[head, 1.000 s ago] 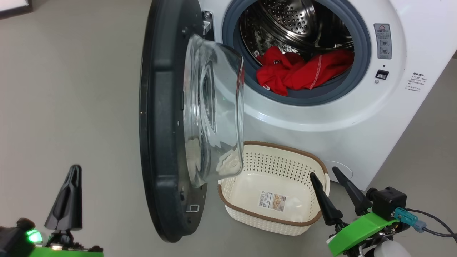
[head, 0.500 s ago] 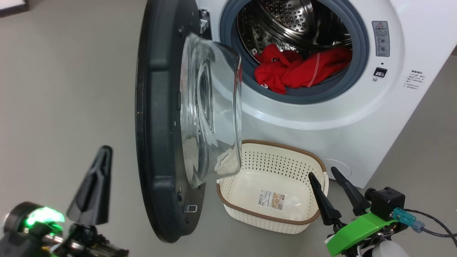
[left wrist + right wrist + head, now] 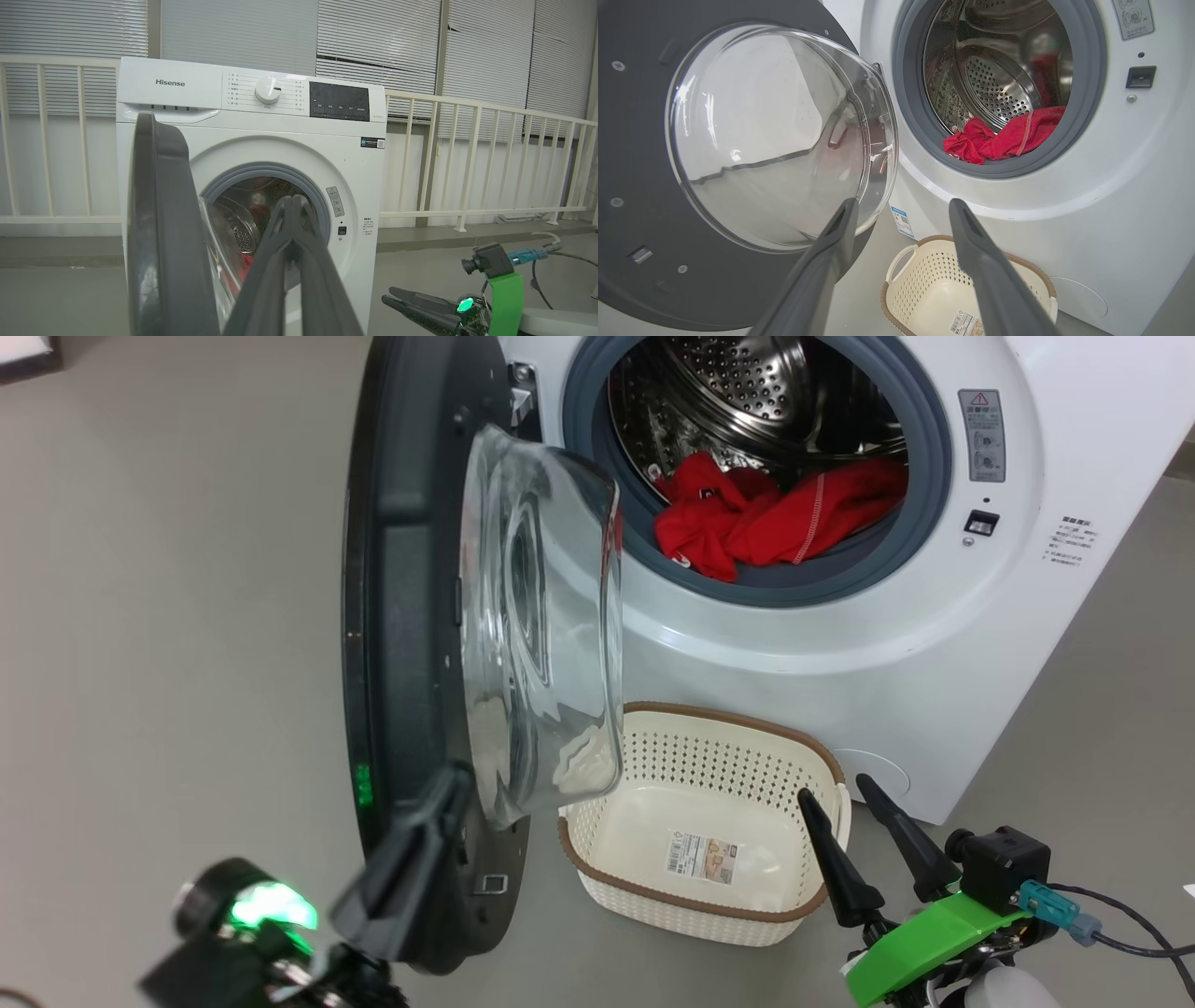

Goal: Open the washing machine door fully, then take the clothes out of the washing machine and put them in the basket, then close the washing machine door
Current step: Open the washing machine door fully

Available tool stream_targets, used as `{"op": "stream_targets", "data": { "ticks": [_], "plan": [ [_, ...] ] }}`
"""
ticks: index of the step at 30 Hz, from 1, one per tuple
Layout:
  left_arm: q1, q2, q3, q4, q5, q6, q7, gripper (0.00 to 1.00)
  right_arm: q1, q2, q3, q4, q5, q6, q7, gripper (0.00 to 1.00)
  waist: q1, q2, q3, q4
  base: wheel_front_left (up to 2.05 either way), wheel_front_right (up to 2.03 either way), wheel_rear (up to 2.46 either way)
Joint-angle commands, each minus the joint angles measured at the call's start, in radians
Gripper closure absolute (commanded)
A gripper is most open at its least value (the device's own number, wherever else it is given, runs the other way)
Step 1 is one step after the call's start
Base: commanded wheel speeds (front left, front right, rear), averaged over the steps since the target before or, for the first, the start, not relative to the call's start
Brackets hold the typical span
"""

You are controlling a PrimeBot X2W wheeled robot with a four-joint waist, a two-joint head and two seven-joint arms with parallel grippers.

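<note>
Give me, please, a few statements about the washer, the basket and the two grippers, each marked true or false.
1. The clothes lie in the washing machine. True.
2. The basket holds red fabric. False: there are no clothes in it.
3. The right gripper is open. True.
4. The left gripper is open wide. False: it is shut, holding nothing.
5. The washing machine door is closed. False: it stands open, with the drum in plain view.
</note>
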Motion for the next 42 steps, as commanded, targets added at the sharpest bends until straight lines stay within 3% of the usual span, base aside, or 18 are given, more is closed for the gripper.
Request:
{"op": "stream_targets", "data": {
  "ticks": [1,10,18,30,42],
  "plan": [
    [-0.058,0.025,0.02,-0.013,-0.005,-0.003,0.006,1.0,-0.04,0.002,0.022,-0.022,-0.013,0.002,-0.012,0.0,0.0,0.0,0.001,-0.003,0.0,0.0,0.0],
    [-0.077,0.032,-0.135,0.165,-0.055,-0.003,0.04,1.0,-0.047,0.003,0.024,-0.017,-0.014,0.002,-0.012,0.0,0.0,0.0,0.014,-0.019,0.0,0.0,0.0],
    [-0.107,0.026,-0.17,0.303,-0.097,-0.003,0.026,1.0,-0.052,0.006,0.025,-0.011,-0.017,0.002,-0.012,0.0,0.0,0.0,0.022,-0.026,0.0,0.0,0.0],
    [-0.126,0.036,-0.133,0.436,-0.142,0.003,-0.01,1.0,-0.055,0.01,0.026,-0.004,-0.018,0.002,-0.012,0.0,0.0,0.0,0.024,-0.022,0.0,0.0,0.0],
    [-0.119,0.076,-0.071,0.468,-0.169,0.025,-0.024,1.0,-0.051,0.01,0.032,-0.002,-0.016,0.002,-0.012,0.0,0.0,0.0,0.022,-0.012,0.0,0.0,0.0]
  ]
}}
